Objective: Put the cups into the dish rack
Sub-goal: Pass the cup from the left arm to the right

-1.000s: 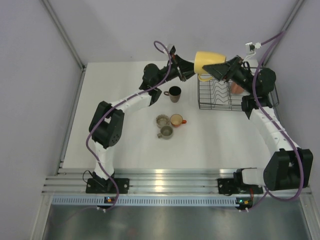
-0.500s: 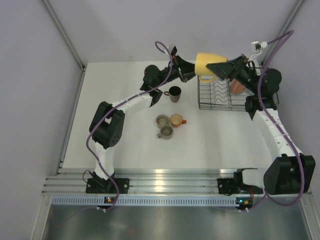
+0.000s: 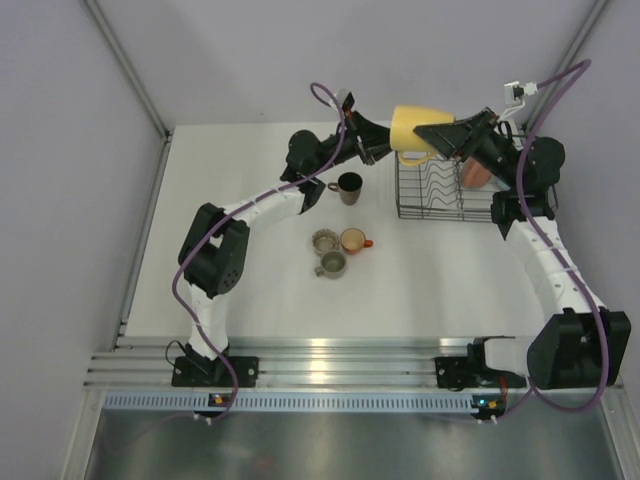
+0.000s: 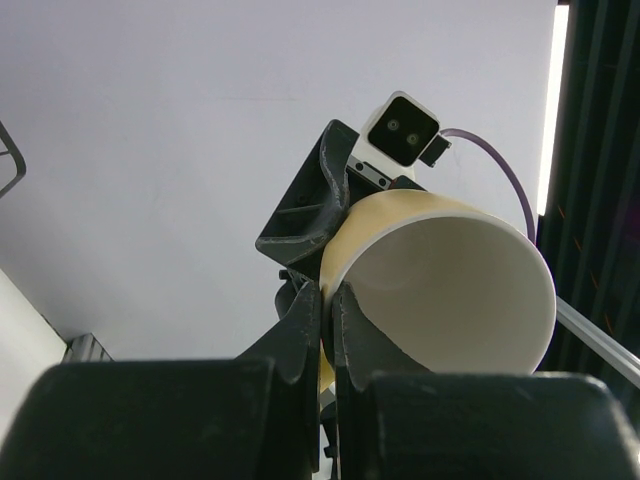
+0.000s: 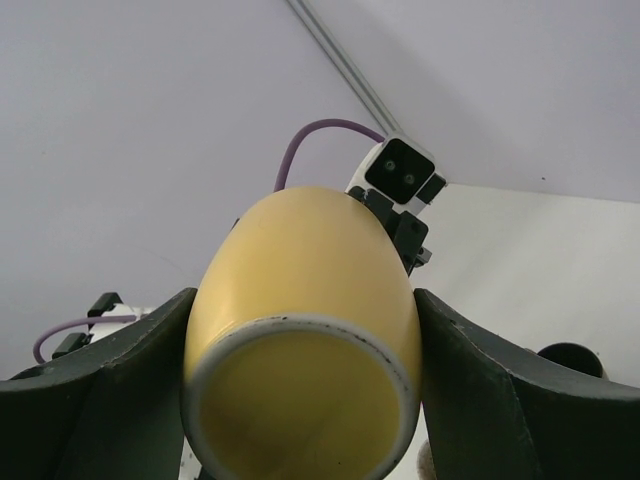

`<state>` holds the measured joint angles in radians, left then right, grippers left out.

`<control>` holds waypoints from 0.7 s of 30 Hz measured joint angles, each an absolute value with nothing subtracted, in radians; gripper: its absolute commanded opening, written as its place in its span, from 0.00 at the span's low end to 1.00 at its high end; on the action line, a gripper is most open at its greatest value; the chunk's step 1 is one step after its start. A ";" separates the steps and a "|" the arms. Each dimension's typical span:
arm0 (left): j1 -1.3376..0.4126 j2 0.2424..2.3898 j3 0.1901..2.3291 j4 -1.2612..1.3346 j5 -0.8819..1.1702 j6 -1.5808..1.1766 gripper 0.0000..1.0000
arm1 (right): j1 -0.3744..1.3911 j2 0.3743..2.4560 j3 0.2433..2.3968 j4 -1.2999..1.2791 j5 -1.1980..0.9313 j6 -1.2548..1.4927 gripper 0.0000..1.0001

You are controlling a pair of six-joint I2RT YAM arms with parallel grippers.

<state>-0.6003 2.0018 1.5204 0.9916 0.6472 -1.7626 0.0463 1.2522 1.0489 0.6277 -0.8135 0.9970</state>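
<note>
left tool (image 4: 322,300): clamped on yellow mug (image 4: 440,290) rim | right tool (image 5: 305,375): straddles mug, grip unclear

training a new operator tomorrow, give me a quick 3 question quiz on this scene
1. The yellow cup is held in the air. Which gripper pinches its rim? a) left b) right c) neither
2. True or false: the dish rack holds no cup yet.
3. How many cups stand on the table outside the rack?

Key
1. a: the left gripper is shut on the rim.
2. False: a pink-salmon cup sits in it.
3. Four: the dark brown cup, the orange cup and two grey-olive cups.
</note>
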 measured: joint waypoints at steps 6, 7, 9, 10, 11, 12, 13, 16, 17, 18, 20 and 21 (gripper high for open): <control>-0.601 2.002 1.524 0.988 0.646 -1.763 0.00 | 0.044 1.252 1.047 0.630 -0.810 0.999 0.00; -0.601 2.003 1.525 0.987 0.646 -1.763 0.01 | 0.044 1.252 1.044 0.631 -0.808 0.999 0.00; -0.601 2.006 1.526 0.986 0.649 -1.763 0.12 | 0.044 1.251 1.032 0.643 -0.801 0.999 0.00; -0.601 2.009 1.526 0.986 0.649 -1.762 0.16 | 0.044 1.251 1.027 0.646 -0.797 0.998 0.00; -0.601 2.013 1.526 0.986 0.649 -1.763 0.21 | 0.044 1.251 1.021 0.647 -0.791 0.997 0.00; -0.601 2.020 1.530 0.989 0.649 -1.769 0.25 | 0.044 1.251 1.019 0.643 -0.787 0.993 0.00; -0.601 2.026 1.534 0.992 0.648 -1.775 0.27 | 0.044 1.251 1.017 0.640 -0.783 0.987 0.00; -0.601 2.039 1.538 0.995 0.644 -1.790 0.33 | 0.043 1.259 1.012 0.623 -0.772 0.971 0.00; -0.601 2.043 1.538 0.995 0.639 -1.792 0.34 | 0.043 1.264 1.012 0.620 -0.770 0.969 0.00; -0.601 2.045 1.538 0.995 0.635 -1.794 0.34 | 0.043 1.268 1.012 0.620 -0.767 0.968 0.00; -0.599 2.053 1.538 0.996 0.630 -1.798 0.36 | 0.043 1.278 1.012 0.619 -0.765 0.961 0.00; -0.599 2.055 1.538 0.997 0.628 -1.803 0.36 | 0.043 1.283 1.012 0.619 -0.764 0.960 0.00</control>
<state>-0.5991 2.0552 1.5375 0.9966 0.6285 -1.8030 0.0425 1.2835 1.0122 0.6189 -0.7643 0.9600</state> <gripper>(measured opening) 0.352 0.735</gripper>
